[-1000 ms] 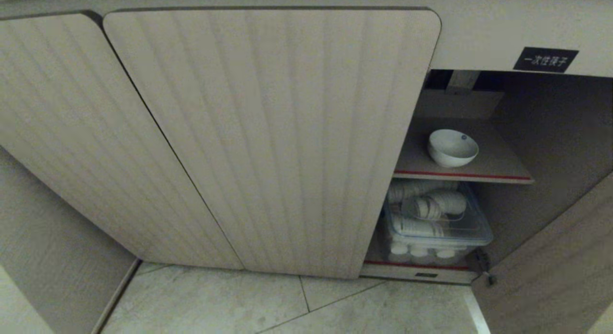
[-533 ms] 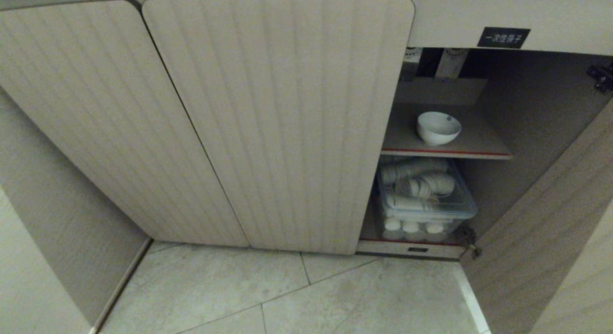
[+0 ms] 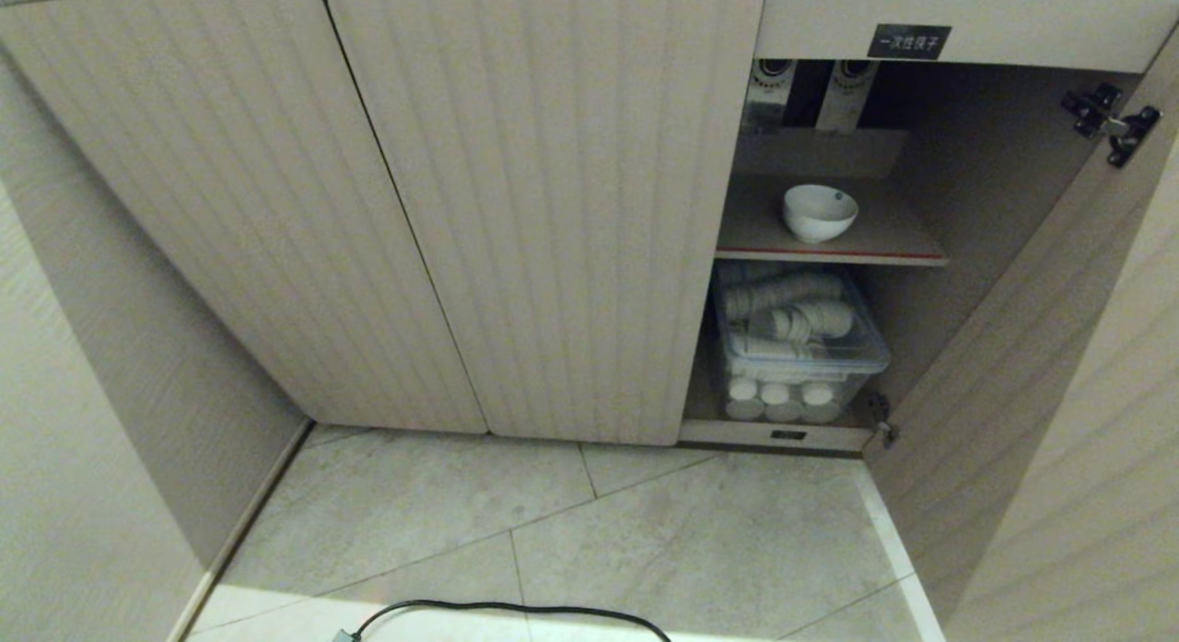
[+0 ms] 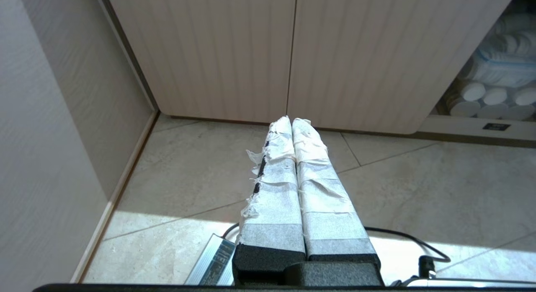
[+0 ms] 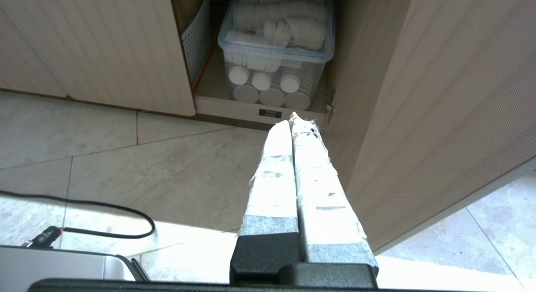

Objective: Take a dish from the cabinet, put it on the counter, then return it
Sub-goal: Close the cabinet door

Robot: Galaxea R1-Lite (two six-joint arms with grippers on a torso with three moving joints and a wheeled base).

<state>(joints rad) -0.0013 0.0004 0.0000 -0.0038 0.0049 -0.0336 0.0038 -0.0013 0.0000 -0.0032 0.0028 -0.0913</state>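
The dish [image 3: 819, 212], a small white bowl, stands upright on the red-edged upper shelf [image 3: 884, 246] of the open cabinet [image 3: 553, 209]. The cabinet's right door [image 3: 1032, 366] is swung open. The counter is out of view. My left gripper [image 4: 292, 120] is shut and empty, low over the floor in front of the closed fluted doors [image 4: 234, 53]. My right gripper [image 5: 292, 118] is shut too and holds nothing; it points at the cabinet's bottom sill beside the open door [image 5: 439, 116]. Neither arm shows in the head view.
A clear lidded box [image 3: 799, 347] of stacked white lids and cups fills the lower compartment. A black cable [image 3: 516, 611] lies on the tiled floor near me. A side wall [image 3: 101, 421] closes in the left. A black label [image 3: 908, 41] sits above the opening.
The whole head view has shifted: the cabinet looks smaller and farther, more floor and the cable show, so the camera has backed away. The bowl stays on its shelf.
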